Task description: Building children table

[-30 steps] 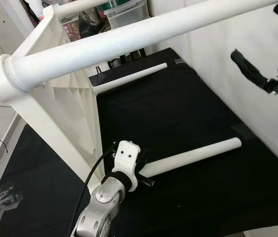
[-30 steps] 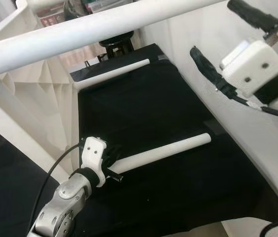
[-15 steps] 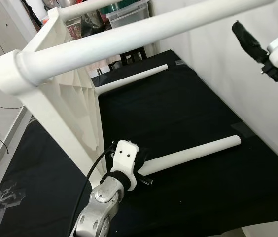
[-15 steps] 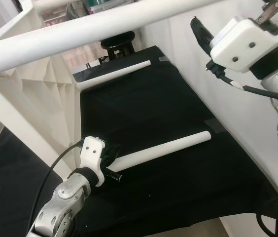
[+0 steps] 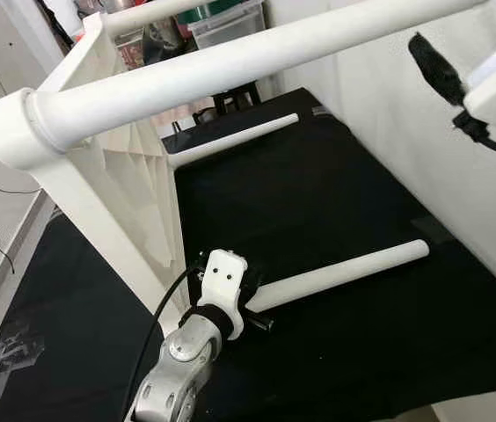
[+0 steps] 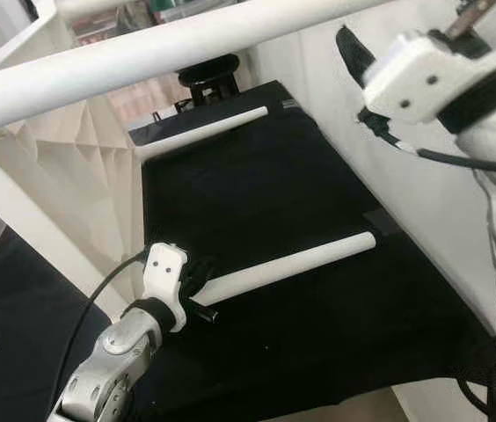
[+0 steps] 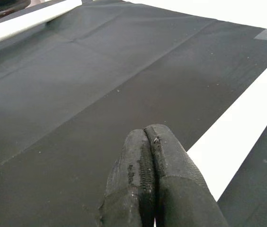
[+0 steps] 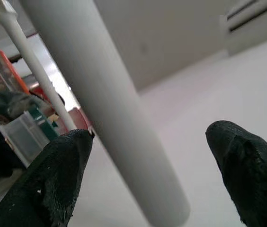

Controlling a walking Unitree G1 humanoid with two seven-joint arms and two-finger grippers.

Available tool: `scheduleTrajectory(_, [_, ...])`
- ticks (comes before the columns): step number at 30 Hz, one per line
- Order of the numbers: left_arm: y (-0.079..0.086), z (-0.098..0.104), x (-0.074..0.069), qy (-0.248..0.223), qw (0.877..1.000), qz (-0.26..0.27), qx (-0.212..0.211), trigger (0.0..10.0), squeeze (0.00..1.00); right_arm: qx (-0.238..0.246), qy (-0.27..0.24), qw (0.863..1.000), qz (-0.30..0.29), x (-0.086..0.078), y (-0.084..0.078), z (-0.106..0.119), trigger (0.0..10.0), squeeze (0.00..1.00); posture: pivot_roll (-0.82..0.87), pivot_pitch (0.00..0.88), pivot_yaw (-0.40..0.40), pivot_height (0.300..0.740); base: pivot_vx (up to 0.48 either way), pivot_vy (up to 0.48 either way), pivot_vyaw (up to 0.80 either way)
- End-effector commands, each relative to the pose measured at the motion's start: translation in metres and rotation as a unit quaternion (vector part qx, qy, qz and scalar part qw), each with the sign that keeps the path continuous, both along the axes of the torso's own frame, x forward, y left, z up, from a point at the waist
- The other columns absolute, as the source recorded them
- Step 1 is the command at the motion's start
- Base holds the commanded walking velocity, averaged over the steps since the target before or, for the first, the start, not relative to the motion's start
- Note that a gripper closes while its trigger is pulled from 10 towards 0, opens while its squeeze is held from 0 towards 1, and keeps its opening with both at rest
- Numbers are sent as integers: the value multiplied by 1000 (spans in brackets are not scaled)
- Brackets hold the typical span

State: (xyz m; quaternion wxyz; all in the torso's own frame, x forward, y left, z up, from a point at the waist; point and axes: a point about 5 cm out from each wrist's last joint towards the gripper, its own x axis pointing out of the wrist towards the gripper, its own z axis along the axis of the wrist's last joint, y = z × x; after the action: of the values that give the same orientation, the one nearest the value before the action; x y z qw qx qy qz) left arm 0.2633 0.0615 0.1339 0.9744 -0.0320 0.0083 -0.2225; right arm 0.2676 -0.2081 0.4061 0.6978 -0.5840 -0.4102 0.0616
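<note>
Low on the black mat (image 5: 336, 202), the left gripper (image 7: 157, 156) is seen with its two black fingers (image 7: 138, 184) pressed flat together, nothing held between them. It is set at the near end of a mounted white table leg (image 5: 345, 271), which lies across the mat close to its near edge; in the left wrist view that leg runs just beside the closed fingertips, and whether they touch cannot be told. A second mounted leg (image 5: 230, 141) runs along the far edge of the mat, well apart from the first.

The children's table (image 5: 98, 167) is tipped on its side at the left edge of the mat, its ribbed white underside (image 5: 134, 189) turned toward the mat. From its near upper corner, a mounted leg (image 5: 230, 66) is carried out over the mat toward the white wall (image 5: 424, 167) on the right; another mounted leg (image 5: 156, 10) is seen higher up, farther back.

The right gripper (image 8: 143, 156) is raised near the free end of the mounted leg, with its fingers (image 8: 57, 179) spread wide. In the right wrist view, the white tube is seen between the two fingertips, touched by neither. Behind the table, clear storage boxes (image 5: 226, 22) and assorted clutter are visible.
</note>
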Motion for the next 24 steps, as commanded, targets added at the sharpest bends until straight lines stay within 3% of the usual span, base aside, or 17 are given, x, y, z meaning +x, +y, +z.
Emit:
scheduleTrajectory(1, [1,-4,1,8,1000,12,-5,0,0,-27,4,999,23,3,13,-4,10000,0,-193,64,215,740,0,0,0])
scheduleTrajectory(8, [-1,-3,2,8,1000,14,-10,0,0,-93,21,994,49,16,34,-7,10000,0,-187,65,205,740,0,0,0])
scheduleTrajectory(18, [0,-2,2,9,1000,19,-15,0,0,-121,25,990,68,28,53,-3,9765,0,-184,69,197,740,0,0,0])
scheduleTrajectory(19, [0,-2,2,11,999,23,-20,0,0,-124,28,990,66,32,54,-2,0,0,-181,70,193,740,0,0,0])
scheduleTrajectory(24, [1,-2,1,14,999,32,-27,0,0,-123,31,990,55,36,50,-1,0,0,-181,69,189,740,0,0,0])
